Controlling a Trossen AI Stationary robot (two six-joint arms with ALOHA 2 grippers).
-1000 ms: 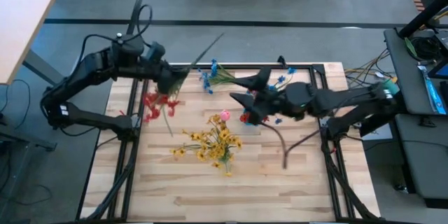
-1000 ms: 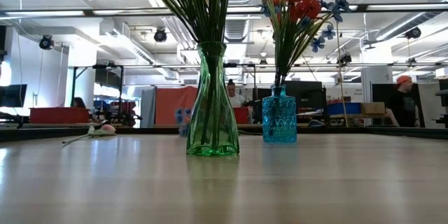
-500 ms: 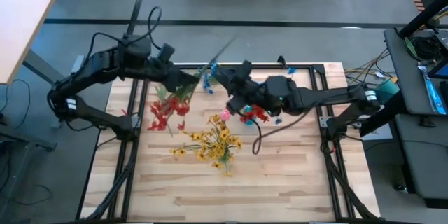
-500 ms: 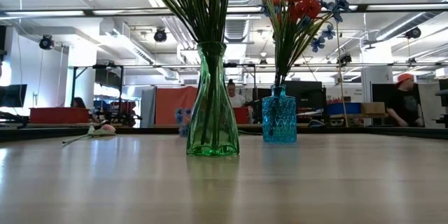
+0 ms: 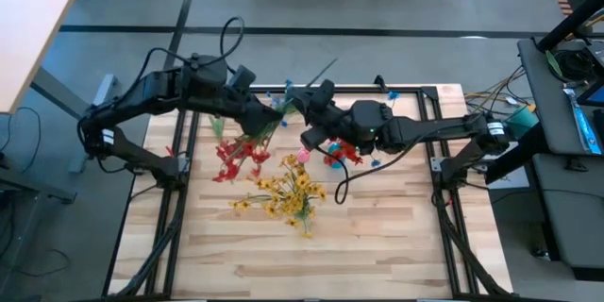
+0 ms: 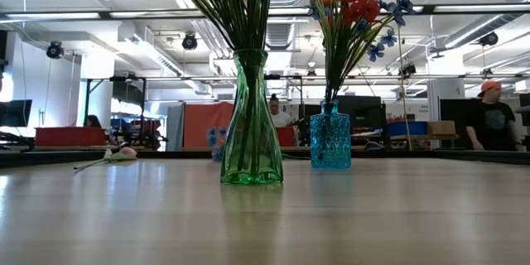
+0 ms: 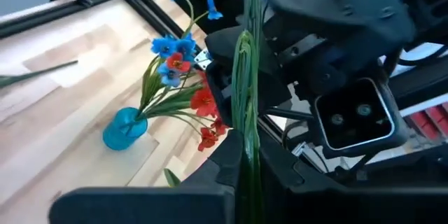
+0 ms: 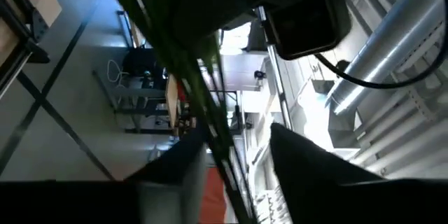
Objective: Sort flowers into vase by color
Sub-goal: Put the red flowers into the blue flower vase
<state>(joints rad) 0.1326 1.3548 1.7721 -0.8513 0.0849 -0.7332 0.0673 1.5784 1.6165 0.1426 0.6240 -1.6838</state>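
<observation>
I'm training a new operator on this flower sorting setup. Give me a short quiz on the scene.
1. True or false: the green vase holds yellow flowers.
2. The left gripper is shut on: A) a red flower sprig, B) a spoon, C) a cup?
3. Fill in: the blue vase holds red and ___ flowers.
Key: 1 true; 2 A; 3 blue.

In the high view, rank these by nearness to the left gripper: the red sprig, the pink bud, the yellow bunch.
From the left gripper, shut on green stems:
1. Red sprig, hanging just below it toward the table's left.
2. Pink bud, mid-table, to its right.
3. Yellow bunch, farther toward the front.
</observation>
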